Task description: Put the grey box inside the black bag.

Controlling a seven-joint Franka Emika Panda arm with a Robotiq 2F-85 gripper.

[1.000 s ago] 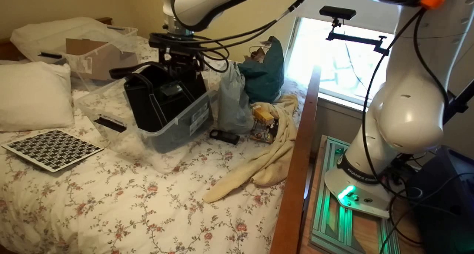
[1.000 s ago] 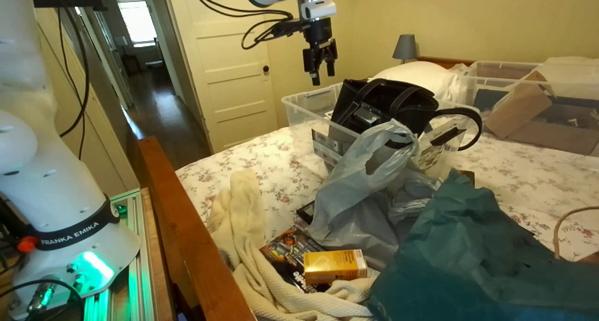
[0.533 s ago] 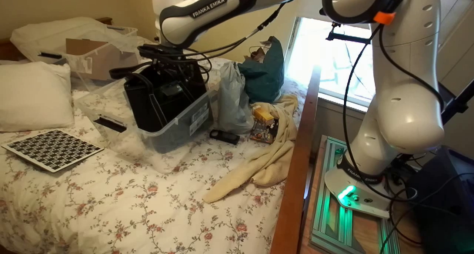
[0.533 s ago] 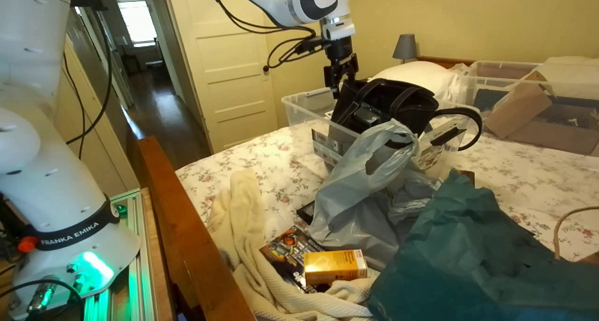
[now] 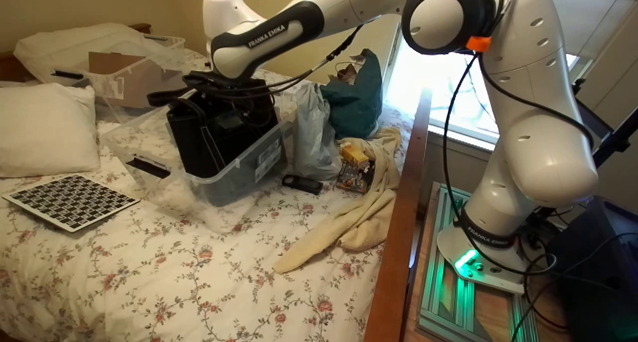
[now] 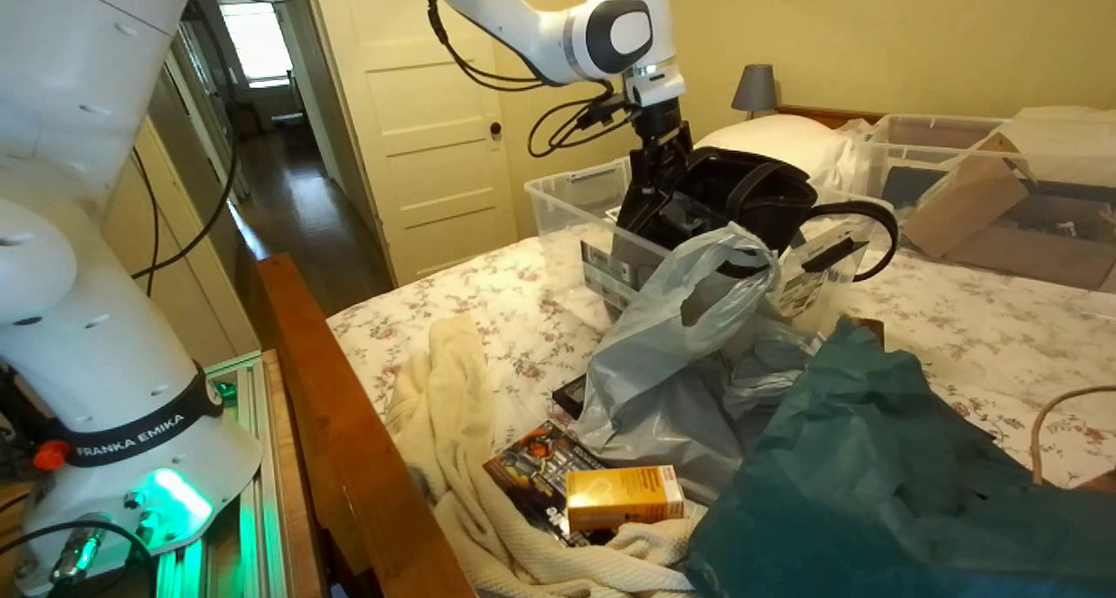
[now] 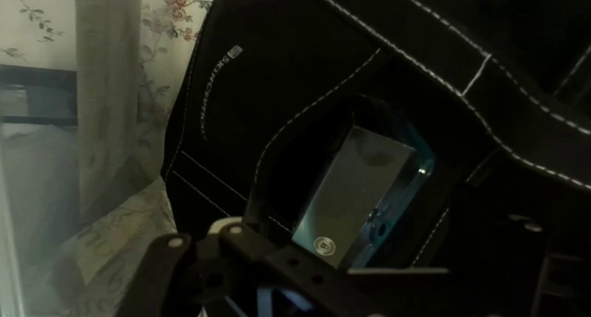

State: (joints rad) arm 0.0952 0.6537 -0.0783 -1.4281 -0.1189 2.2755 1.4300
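Resting on the outer side of the bag point(image 5: 230, 145), within a stitched outline, the box point(image 7: 351, 192) lies outside the main mouth, which gapes. The gripper point(image 6: 647, 204) hangs low near the box; black on black, its fingers are nonetheless wide open. We judge a push the chief risk: a fingertip landing off-centre on the glossy face could tip the box out or wedge it deeper. The stitched band point(image 7: 415, 35) just beside it could snag a finger. At the edges, the tub point(image 5: 234, 185) surrounds the bag's lower part and the plastic sack point(image 6: 671, 389) stands close outside; we find open room upward, toward the mouth.
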